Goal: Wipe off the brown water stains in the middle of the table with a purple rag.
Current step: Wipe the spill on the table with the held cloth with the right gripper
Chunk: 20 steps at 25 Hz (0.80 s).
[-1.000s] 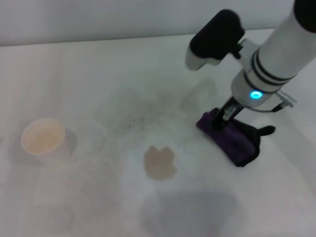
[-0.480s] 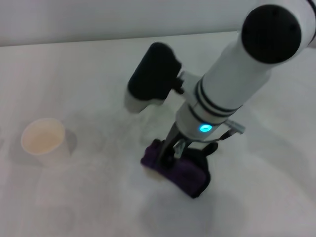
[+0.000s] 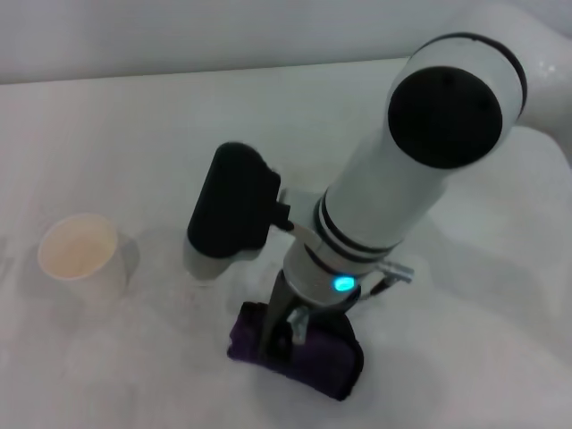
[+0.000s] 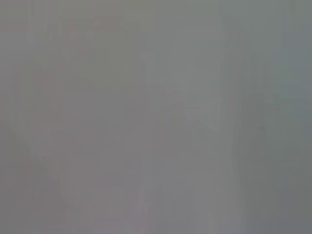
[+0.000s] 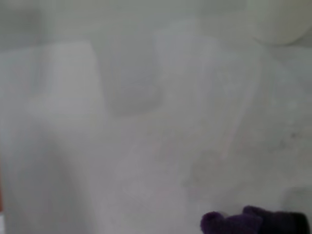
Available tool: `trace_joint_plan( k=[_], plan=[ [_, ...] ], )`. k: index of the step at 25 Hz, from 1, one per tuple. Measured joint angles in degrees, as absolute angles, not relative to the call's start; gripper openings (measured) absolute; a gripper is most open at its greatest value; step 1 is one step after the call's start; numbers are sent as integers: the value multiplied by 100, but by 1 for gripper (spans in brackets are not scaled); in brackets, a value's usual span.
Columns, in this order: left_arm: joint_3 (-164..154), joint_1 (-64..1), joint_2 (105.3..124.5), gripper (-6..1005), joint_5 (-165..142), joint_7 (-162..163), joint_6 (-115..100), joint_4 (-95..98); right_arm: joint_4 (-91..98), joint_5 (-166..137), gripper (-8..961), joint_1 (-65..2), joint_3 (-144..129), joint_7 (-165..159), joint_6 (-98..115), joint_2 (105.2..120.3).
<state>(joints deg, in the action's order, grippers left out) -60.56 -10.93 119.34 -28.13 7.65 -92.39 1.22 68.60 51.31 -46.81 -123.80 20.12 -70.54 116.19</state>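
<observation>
My right gripper (image 3: 281, 338) points down at the near middle of the white table (image 3: 107, 116) and is shut on the purple rag (image 3: 308, 357), pressing it flat on the tabletop. The rag's dark purple folds also show at the edge of the right wrist view (image 5: 253, 222). The brown water stain does not show; the spot where it lay is covered by my right arm and the rag. My left gripper is out of view, and the left wrist view shows only flat grey.
A white cup (image 3: 80, 255) stands at the left of the table, apart from the rag; it also shows in the right wrist view (image 5: 280, 19). My right forearm (image 3: 411, 170) reaches in from the far right over the table's middle.
My right gripper has dragged the purple rag from the right of the stain leftward and toward the near edge, over the stain. The stain, visible one second ago, is now covered.
</observation>
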Motion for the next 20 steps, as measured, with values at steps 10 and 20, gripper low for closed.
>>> trace_joint_plan(
  k=[10,20],
  plan=[
    [-6073,-1046,11936,888,-2812,764,-9303,80,6586,3509,74,-4717,-11325,1642,-6985,11606],
    [-6073,-1105,11935,888,-2802,765,-9324,61,6484,4305,73,-4793,-11763,2030,-6876,11618]
  ],
)
